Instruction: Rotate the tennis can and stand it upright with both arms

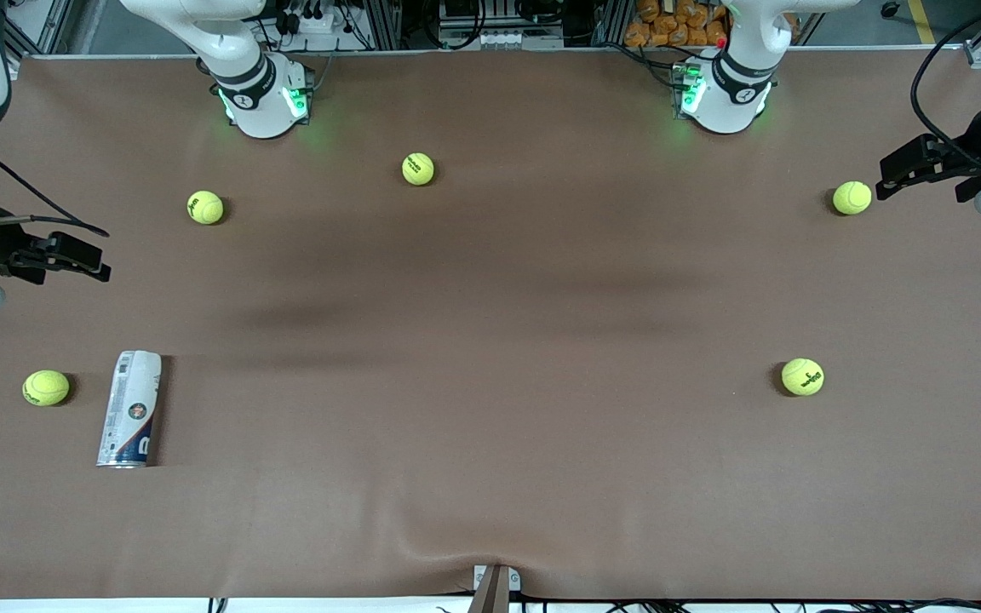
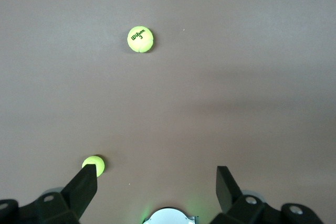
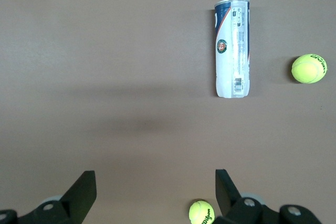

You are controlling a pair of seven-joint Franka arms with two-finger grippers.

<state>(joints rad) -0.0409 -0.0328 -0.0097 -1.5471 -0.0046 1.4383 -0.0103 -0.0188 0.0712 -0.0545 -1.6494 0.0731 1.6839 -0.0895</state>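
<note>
Nothing begun yet; approach step, by the look of it. Lying flat on the brown table (image 1: pixel 490 477), near the front camera at the right arm's end: tennis can (image 1: pixel 129 409), silvery rim toward the camera, one tennis ball (image 1: pixel 46 387) just beside it. Farther up, hanging over that same end of the table, well apart from the can: right gripper (image 1: pixel 73 255), jaws spread, empty. Over the other end, beside a second ball (image 1: pixel 851 197): left gripper (image 1: pixel 916 166), likewise spread and empty. Next, probably: bring the right gripper down across the can's body, clear of the ball, and swing the left gripper over to help tip it.
</note>
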